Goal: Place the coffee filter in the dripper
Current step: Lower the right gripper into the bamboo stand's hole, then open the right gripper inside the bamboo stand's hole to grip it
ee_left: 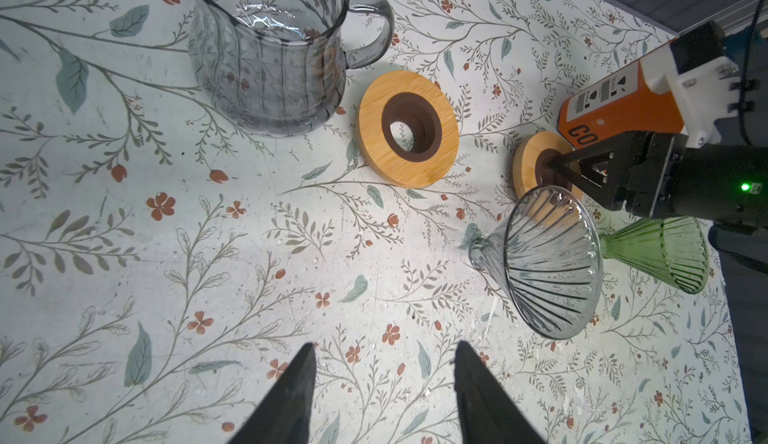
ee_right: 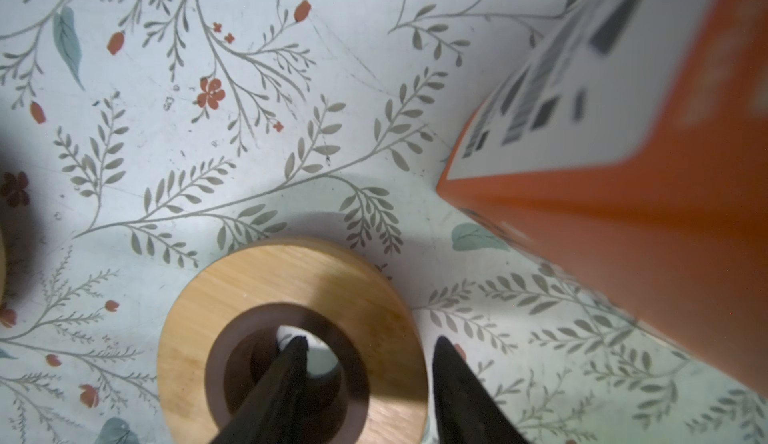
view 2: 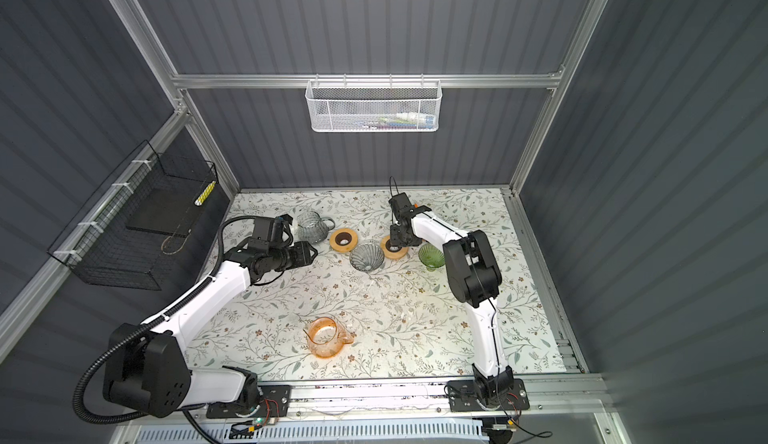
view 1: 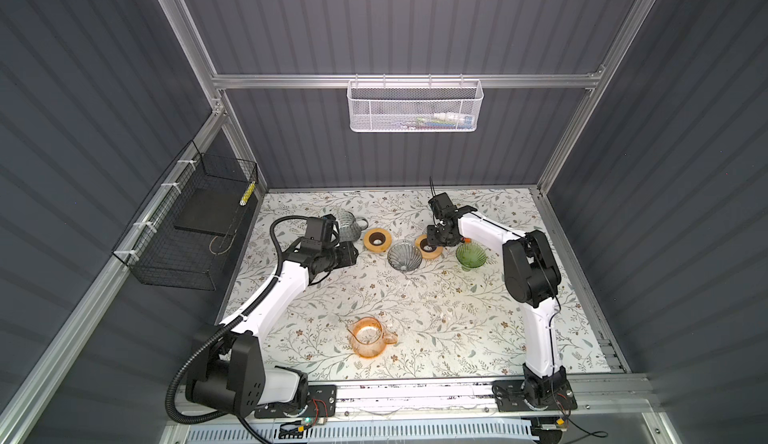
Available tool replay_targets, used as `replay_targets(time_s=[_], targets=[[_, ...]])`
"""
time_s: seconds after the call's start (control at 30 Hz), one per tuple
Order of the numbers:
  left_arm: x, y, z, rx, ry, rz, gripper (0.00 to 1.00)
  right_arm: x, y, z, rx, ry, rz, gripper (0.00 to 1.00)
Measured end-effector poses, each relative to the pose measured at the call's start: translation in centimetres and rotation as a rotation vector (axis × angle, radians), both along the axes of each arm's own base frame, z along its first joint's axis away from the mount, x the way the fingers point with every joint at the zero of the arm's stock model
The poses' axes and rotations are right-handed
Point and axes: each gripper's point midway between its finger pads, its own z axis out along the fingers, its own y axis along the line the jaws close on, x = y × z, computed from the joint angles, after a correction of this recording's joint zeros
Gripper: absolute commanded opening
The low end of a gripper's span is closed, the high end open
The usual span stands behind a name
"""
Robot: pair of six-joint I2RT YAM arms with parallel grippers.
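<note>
1. Two parted jaws: my left gripper (ee_left: 384, 344) hovers empty, left of the grey dripper (view 1: 404, 256), which stands upright mid-table.
2. My right gripper (ee_right: 370, 340), unclenched, straddles the wooden ring's (ee_right: 291, 280) wall. I see no loose filter, only the orange box (ee_right: 623, 234) just beside it.

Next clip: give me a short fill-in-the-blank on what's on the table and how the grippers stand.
1. The right gripper has one finger inside the ___ of a wooden ring.
2. The grey glass dripper stands on its ___.
3. The pitcher nearest the arm bases is ___ glass.
4. The left gripper hovers over the table with jaws ___.
Missing words: hole; base; orange; open.
</note>
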Motion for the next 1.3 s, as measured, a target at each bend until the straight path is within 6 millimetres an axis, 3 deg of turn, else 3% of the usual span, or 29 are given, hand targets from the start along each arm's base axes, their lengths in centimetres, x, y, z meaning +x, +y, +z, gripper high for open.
replay_targets(time_s=[0.2,0.5,0.77,1.3], targets=[[0.0,0.0,0.0,0.0,0.0,-0.001,0.54,0.1,0.1,0.3,0.006,0.002,0.004,0.43],[0.0,0.0,0.0,0.005,-0.002,-0.001,0.54,0.1,0.2,0.4,0.013,0.005,0.009,0.46],[0.1,0.2,0.0,0.01,-0.004,0.003,0.54,0.0,0.3,0.3,0.014,0.009,0.013,0.35],[0.1,0.3,0.0,0.015,-0.006,0.008,0.54,-0.4,1.1,0.3,0.008,0.008,0.04,0.44]])
